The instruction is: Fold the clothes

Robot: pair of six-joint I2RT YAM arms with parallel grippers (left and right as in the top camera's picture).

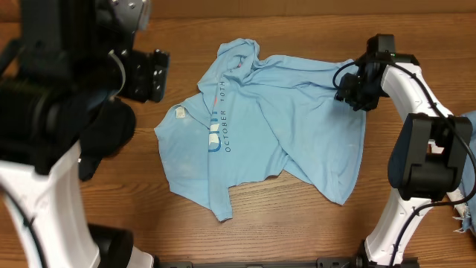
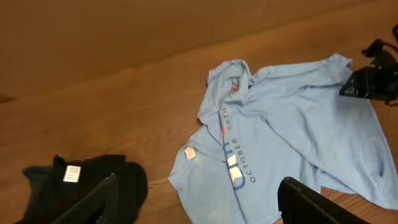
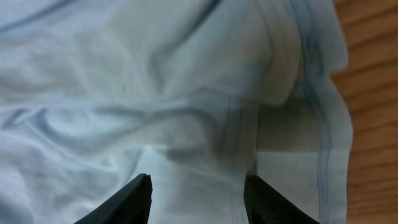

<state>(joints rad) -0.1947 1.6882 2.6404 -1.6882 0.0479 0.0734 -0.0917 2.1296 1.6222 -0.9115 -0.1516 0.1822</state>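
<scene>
The right gripper [image 3: 199,199] stands half-parted over the shirt [image 1: 282,126] at its 2 o'clock corner, gripping nothing visible; the left gripper [image 2: 199,205] is wide and empty at 10 o'clock. The shirt lies crumpled, the black garment [image 2: 81,186] bunched at 9 o'clock: folding barely begun

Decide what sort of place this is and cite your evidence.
Probably a robotics lab bench: a brown wooden table, black-and-white robot arms either side, and a crumpled light-blue cloth T-shirt between them.

T-shirt [image 1: 268,126] at the middle of the table [image 1: 297,223], second garment [image 2: 87,186] left of it; right tool [image 1: 349,88] at the shirt's right edge
</scene>
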